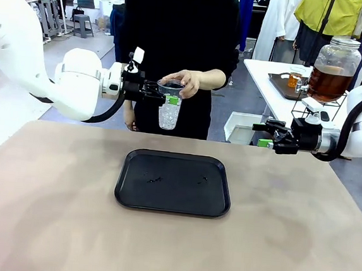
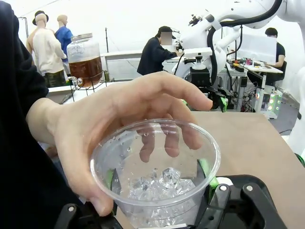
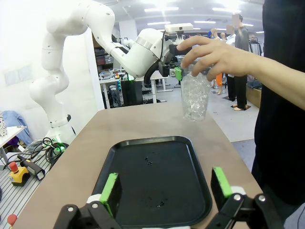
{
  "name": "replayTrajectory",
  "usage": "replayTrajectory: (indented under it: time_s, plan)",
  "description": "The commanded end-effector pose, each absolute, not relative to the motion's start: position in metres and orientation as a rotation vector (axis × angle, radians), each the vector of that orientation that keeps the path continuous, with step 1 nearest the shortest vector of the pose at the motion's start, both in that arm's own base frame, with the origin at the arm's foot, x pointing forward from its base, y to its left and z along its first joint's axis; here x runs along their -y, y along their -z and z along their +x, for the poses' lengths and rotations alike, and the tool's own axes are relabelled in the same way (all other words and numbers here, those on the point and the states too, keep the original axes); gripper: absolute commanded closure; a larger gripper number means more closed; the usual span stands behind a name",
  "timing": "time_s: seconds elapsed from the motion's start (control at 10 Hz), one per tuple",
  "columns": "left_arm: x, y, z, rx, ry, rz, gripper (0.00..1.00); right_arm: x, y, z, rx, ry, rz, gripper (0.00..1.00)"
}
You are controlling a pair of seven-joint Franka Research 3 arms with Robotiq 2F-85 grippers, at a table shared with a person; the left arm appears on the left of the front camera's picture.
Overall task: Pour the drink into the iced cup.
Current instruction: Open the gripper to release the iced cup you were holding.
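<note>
The iced cup (image 1: 169,109), clear plastic with ice cubes in its bottom, hangs in the air above the far table edge. My left gripper (image 1: 166,97) is shut on it just under the rim; its green pads (image 2: 207,172) press both sides of the cup (image 2: 190,139). A person's hand (image 1: 189,83) grips the rim from above. The drink (image 1: 328,83) is amber liquid in a glass dispenser jar (image 1: 337,57) on a stand at the back right. My right gripper (image 1: 261,135) hovers open at the table's right side, with nothing between its jaws.
A black tray (image 1: 132,191) lies in the middle of the tan table, below and in front of the cup. The person in black (image 1: 177,34) stands at the far side. A white side table (image 1: 268,76) carries the dispenser stand.
</note>
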State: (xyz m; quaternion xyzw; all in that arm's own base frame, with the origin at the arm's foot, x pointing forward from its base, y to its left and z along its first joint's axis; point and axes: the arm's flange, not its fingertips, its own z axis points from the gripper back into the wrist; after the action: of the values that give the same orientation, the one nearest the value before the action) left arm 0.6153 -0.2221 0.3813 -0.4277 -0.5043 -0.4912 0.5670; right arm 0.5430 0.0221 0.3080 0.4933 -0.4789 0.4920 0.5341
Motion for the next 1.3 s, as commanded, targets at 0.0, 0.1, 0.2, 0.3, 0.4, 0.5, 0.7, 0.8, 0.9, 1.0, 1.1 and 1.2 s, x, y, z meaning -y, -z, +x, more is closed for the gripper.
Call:
replayTrajectory:
  time_s: [0.0,0.1,0.2,0.3,0.4,0.5,0.7,0.8,0.9,1.0,1.1,1.2]
  plan:
    - [0.2225,-0.3857,0.6137,1.201,1.169,-0.996,0.16,-0.0238,-0.3117,0.5445,1.132,-1.170,1.182,0.00]
    - [0.2225,-0.3857,0.6137,1.201,1.169,-0.996,0.16,-0.0238,-0.3117,0.5445,1.132,-1.170,1.182,0.00]
    - [0.2225,-0.3857,0.6137,1.201,1.169,-0.996,0.16,-0.0238,-0.3117,0.5445,1.132,-1.170,1.182,0.00]
    - [0.2225,-0.3857,0.6137,1.201,1.169,-0.996,0.16,-0.0238,-0.3117,0.5445,1.132,-1.170,1.182,0.00]
    - [0.2225,-0.3857,0.6137,1.201,1.169,-0.996,0.16,-0.0238,-0.3117,0.5445,1.132,-1.170,1.182,0.00]
    - [0.2225,-0.3857,0.6137,1.201,1.169,-0.996,0.16,-0.0238,-0.3117,0.5445,1.132,-1.170,1.182,0.00]
    - [0.2225,-0.3857,0.6137,1.201,1.169,-0.996,0.16,-0.0238,-0.3117,0.5445,1.132,-1.170,1.182,0.00]
    - [0.2225,-0.3857,0.6137,1.201,1.169,-0.996,0.16,-0.0238,-0.3117,0.5445,1.132,-1.170,1.182,0.00]
    - [0.2225,-0.3857,0.6137,1.201,1.169,-0.996,0.16,-0.0238,-0.3117,0.5445,1.132,-1.170,1.182,0.00]
    - [0.2225,-0.3857,0.6137,1.201,1.169,-0.996,0.16,-0.0238,-0.3117,0.5445,1.132,-1.170,1.182,0.00]
    - [0.2225,-0.3857,0.6137,1.201,1.169,-0.996,0.16,-0.0238,-0.3117,0.5445,1.132,-1.170,1.182,0.00]
    - [0.2225,-0.3857,0.6137,1.201,1.169,-0.996,0.16,-0.0238,-0.3117,0.5445,1.132,-1.170,1.182,0.00]
